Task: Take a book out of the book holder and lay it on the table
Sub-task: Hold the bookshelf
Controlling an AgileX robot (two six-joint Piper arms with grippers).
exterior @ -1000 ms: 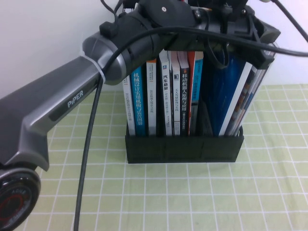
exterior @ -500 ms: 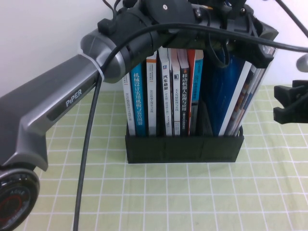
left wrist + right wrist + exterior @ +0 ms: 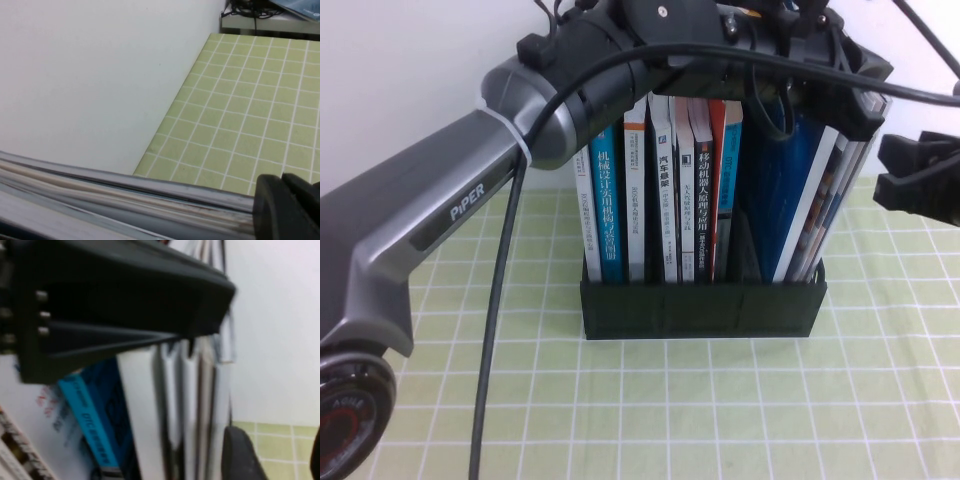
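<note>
Table (image 3: 720, 420) with green grid cloth nearest, bare in front. Black book holder (image 3: 703, 308) sits mid-table, low front wall facing the camera. Narrow paperbacks (image 3: 665, 200) stand upright in its left and middle slots, spines forward. The book (image 3: 825, 200), a thin magazine, is in the rightmost slot among similar thin ones, long axis near vertical, top leaning right, edge toward the camera. Left arm (image 3: 430, 230) reaches across over the holder's top; left gripper (image 3: 850, 85) is at the magazine's upper edge, fingers hidden, grip cannot tell. Right gripper (image 3: 920, 172) hovers just right of the holder's upper part, fingers about half open, holding nothing. White wall (image 3: 410, 60) behind.
</note>
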